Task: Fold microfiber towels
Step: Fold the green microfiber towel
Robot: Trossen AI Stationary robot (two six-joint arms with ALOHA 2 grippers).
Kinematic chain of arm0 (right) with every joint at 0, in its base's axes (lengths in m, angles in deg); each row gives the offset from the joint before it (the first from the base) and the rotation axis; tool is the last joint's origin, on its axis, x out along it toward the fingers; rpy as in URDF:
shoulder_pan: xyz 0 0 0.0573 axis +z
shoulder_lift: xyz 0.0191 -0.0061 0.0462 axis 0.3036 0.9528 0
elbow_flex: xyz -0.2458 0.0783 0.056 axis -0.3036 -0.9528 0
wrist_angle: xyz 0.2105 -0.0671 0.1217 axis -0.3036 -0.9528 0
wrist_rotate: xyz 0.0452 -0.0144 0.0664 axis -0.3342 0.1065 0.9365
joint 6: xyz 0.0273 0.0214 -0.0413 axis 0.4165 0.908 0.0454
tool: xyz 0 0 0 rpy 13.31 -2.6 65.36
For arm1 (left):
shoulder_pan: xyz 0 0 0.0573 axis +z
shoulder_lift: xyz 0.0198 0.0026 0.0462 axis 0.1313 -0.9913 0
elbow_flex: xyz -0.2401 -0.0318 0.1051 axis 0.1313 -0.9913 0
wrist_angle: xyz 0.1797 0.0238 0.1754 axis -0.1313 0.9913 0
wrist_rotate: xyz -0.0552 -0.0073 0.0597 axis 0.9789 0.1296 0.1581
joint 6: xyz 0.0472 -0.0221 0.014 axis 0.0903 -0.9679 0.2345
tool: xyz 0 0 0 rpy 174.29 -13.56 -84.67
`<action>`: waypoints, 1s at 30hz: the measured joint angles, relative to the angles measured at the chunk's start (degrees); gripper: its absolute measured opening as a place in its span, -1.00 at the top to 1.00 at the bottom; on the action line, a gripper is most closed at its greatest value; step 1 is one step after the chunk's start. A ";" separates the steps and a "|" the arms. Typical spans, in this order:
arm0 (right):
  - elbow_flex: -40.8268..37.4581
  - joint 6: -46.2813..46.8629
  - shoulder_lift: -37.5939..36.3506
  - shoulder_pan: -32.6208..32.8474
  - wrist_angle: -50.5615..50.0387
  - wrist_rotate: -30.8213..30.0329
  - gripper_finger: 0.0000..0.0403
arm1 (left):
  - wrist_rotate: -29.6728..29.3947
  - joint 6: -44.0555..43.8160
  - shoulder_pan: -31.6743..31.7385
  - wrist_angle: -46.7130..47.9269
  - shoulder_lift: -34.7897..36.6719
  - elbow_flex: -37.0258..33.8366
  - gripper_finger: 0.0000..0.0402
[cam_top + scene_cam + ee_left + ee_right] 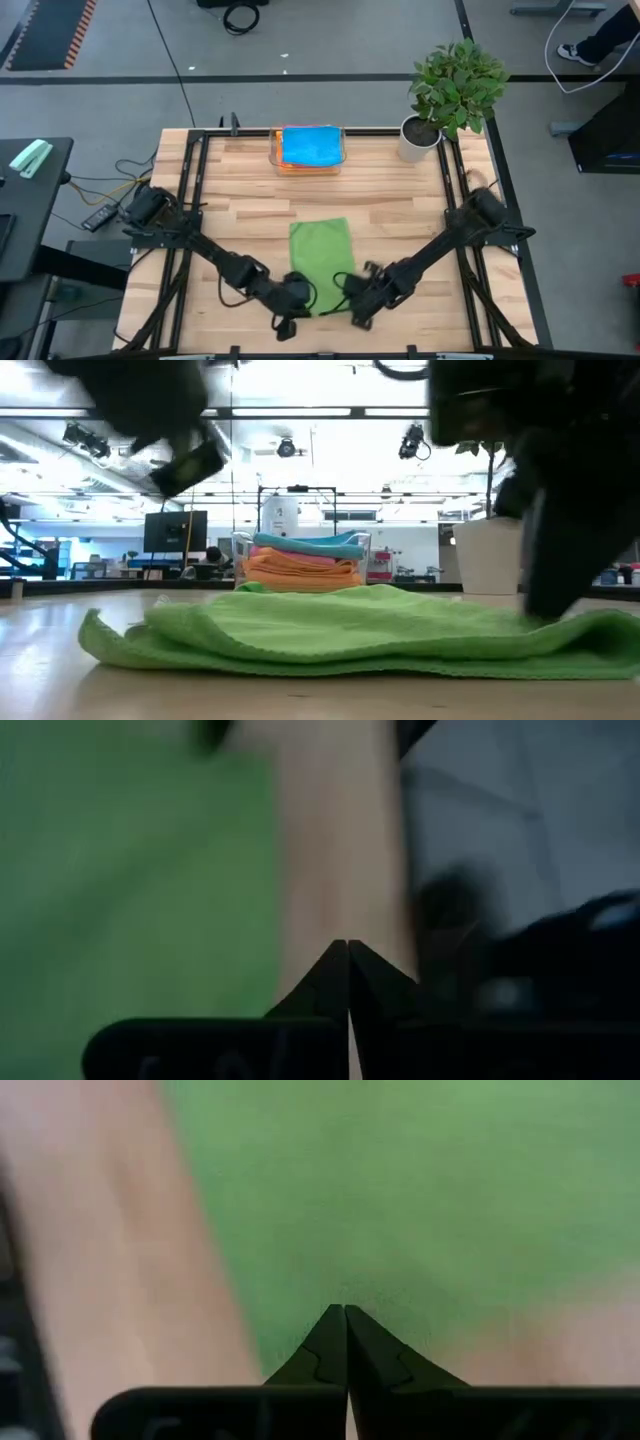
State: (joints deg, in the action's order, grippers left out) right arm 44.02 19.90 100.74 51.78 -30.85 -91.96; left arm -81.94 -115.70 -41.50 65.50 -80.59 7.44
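Green towel (321, 248) lies lengthwise away from me; both pincers, left (291, 322) and right (360, 316), pressed together empty, flank its near edge.

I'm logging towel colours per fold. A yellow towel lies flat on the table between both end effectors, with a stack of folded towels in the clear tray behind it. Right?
Not quite: the towel is green, not yellow, as the high view shows. It does lie flat between the left end effector and right end effector, with the stack in the clear tray behind.
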 joint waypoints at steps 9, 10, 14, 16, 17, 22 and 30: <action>-0.57 1.05 -18.42 0.50 -18.06 -6.72 0.99 | 0.79 15.90 6.90 7.75 5.41 6.45 0.97; -0.94 2.62 -19.30 0.85 -17.26 -8.55 0.99 | 2.62 17.40 7.45 10.97 5.78 6.45 0.95; -3.99 6.31 -19.33 2.25 -9.98 -12.87 0.99 | 10.85 26.07 6.18 19.37 4.43 5.85 0.89; -5.67 7.65 -18.59 2.53 -4.73 -12.80 0.99 | 11.22 33.16 4.71 20.71 3.17 5.30 0.86; -6.45 8.30 -18.25 2.65 -3.76 -12.61 0.99 | 11.23 36.55 3.92 19.67 2.47 5.31 0.83; -7.98 10.74 -17.66 3.46 -1.50 -12.41 0.99 | 7.32 41.09 1.51 16.11 -0.90 5.59 0.62; -7.98 10.54 -17.68 4.00 -1.61 -12.49 0.99 | 5.14 36.65 3.34 13.19 -6.00 5.49 0.18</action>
State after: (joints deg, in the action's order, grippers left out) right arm 36.05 30.44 83.06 55.78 -32.46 -104.45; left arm -76.79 -79.04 -38.16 78.69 -86.59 12.93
